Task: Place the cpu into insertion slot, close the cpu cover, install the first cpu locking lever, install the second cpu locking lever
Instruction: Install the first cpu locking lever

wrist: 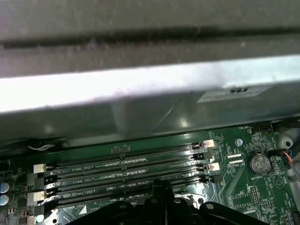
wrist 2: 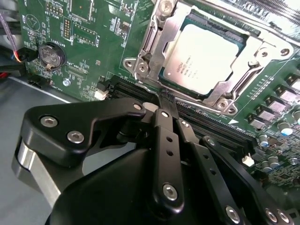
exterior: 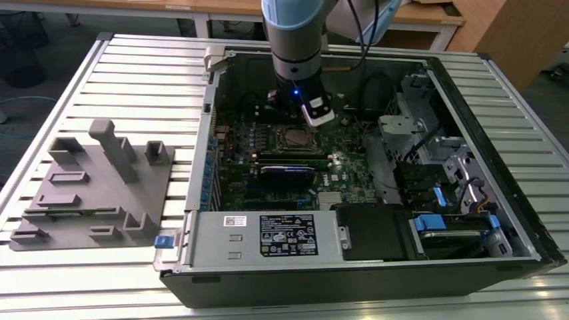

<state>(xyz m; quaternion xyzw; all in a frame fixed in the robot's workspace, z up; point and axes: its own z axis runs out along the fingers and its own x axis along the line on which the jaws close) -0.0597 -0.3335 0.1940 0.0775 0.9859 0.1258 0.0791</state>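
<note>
Black end effector [wrist 2: 166,101] hangs low over the green motherboard [wrist 2: 89,42], its fingers pressed together with nothing between them, tips touching the metal edge of the insertion slot [wrist 2: 154,61]; the cpu [wrist 2: 204,56] lies seated in that slot, the cpu cover [wrist 2: 255,51] folded flat around it; long black memory slots [wrist: 126,164] run just beside; in the exterior view the arm [exterior: 298,47] reaches into the open computer case [exterior: 204,147], which rests on the slatted desk [exterior: 133,73] near a grey fixture block [exterior: 93,187].
</note>
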